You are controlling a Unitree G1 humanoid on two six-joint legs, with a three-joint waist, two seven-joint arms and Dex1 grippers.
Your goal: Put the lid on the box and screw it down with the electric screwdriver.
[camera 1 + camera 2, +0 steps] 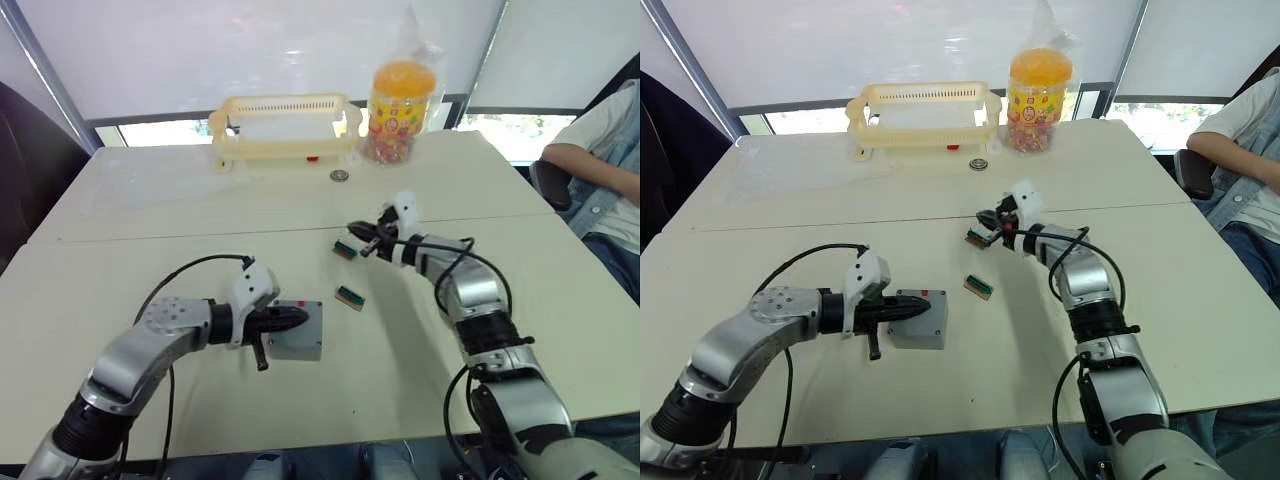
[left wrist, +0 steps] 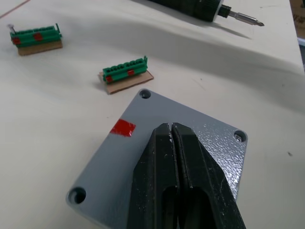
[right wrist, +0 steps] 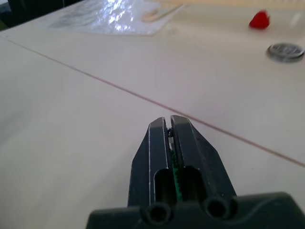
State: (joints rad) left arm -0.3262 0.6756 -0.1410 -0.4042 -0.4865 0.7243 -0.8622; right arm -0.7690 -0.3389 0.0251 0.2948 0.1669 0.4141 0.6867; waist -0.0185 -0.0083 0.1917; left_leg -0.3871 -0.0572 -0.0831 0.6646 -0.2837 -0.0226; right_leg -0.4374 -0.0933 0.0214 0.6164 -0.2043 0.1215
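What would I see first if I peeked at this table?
Probably the bright orange jar in a clear bag at the far edge, beside a pale yellow basket. Nearer, the left gripper, fingers shut, presses on the grey lid, with two little green blocks close by.

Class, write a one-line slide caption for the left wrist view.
Left gripper shut over the lid; two green blocks and electric screwdriver beyond.

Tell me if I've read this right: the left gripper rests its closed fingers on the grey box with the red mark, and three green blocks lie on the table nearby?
Not quite: there are two green blocks, not three. The left wrist view shows one close to the grey box and another farther off. The left gripper does rest shut on the box.
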